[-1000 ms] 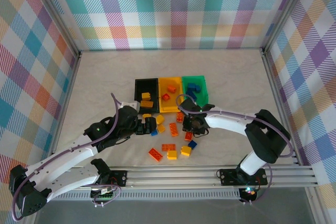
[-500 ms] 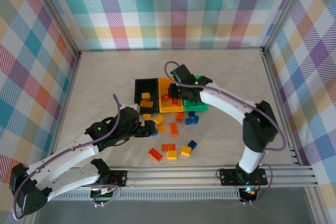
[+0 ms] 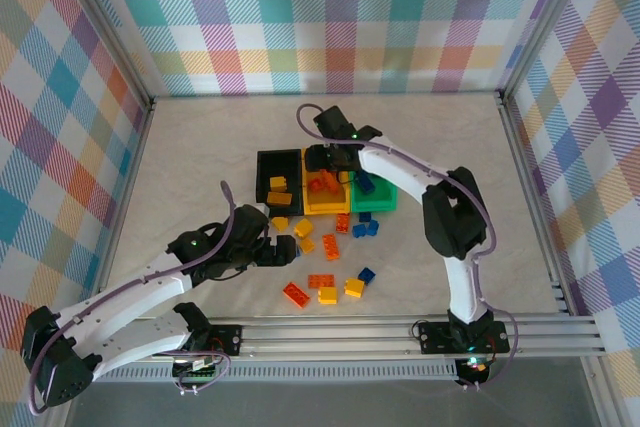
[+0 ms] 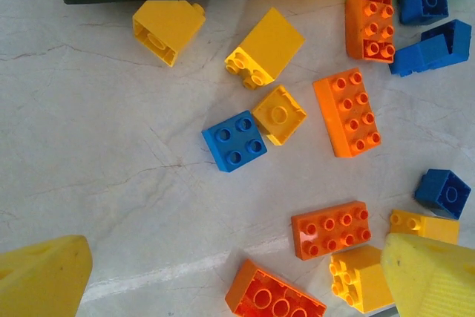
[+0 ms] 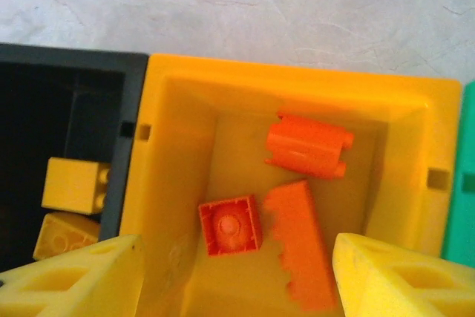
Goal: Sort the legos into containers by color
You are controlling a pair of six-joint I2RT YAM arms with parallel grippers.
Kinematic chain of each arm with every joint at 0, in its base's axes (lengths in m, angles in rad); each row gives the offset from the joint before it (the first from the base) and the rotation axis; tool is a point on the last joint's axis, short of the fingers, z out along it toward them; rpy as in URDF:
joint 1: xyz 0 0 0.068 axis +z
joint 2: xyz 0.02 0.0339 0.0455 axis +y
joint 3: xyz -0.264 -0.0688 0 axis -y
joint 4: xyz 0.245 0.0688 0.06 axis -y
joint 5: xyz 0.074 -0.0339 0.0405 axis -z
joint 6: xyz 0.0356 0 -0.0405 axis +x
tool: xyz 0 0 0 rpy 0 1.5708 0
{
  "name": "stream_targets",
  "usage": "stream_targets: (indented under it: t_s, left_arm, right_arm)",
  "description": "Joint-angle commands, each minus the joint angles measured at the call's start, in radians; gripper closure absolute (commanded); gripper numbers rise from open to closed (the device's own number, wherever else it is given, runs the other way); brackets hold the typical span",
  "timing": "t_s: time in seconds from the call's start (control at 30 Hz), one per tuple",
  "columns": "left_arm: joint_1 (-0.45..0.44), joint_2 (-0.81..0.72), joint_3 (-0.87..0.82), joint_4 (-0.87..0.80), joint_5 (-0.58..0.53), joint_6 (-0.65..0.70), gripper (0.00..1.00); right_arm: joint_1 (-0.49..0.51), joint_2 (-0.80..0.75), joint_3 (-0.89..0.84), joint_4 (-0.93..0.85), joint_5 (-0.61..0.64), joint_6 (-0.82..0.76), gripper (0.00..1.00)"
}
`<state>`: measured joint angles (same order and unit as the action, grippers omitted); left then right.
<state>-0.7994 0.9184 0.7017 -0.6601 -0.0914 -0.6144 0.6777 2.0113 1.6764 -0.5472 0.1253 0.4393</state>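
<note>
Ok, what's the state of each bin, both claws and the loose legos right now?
black bin, holds two yellow bricks.
yellow-orange bin, holds three orange bricks.
green bin, at least one blue brick inside.
right claw, open and empty above the yellow-orange bin.
left claw, open and empty above the loose legos.
loose legos, yellow, orange and blue, unsorted on the table.

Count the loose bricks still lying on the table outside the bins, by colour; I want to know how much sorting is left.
Yellow bricks: 5
Orange bricks: 4
Blue bricks: 5
Total: 14
</note>
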Motion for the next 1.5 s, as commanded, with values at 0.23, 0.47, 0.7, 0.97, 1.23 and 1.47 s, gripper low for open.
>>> stream_targets:
  t_s: [0.23,0.47,0.7,0.97,1.23,1.47]
  left_arm:
    - [0.022,-0.148,-0.009,-0.011,-0.070,-0.042,0.00]
    - [0.026,-0.148,-0.032,-0.001,-0.060,-0.046,0.00]
    - [0.032,-0.159,-0.059,0.008,-0.064,-0.045,0.00]
    - [0.034,-0.161,-0.027,-0.023,-0.102,-0.027,0.00]
    - [0.036,-0.175,-0.010,-0.058,-0.133,-0.022,0.00]
    - [0.036,-0.195,-0.010,-0.073,-0.127,-0.045,0.00]
  right_arm:
    - [0.185,-0.331,-0.536,0.041,-0.123,0.111,0.30]
    - [0.251,-0.257,-0.585,0.077,-0.029,0.151,0.32]
    - [0.273,-0.160,-0.526,-0.015,0.038,0.125,0.42]
    - [0.278,-0.224,-0.530,0.021,0.071,0.065,0.67]
    - [0.145,-0.316,-0.400,0.040,0.060,-0.039,0.65]
    - [0.006,-0.115,-0.173,0.055,-0.068,-0.076,0.64]
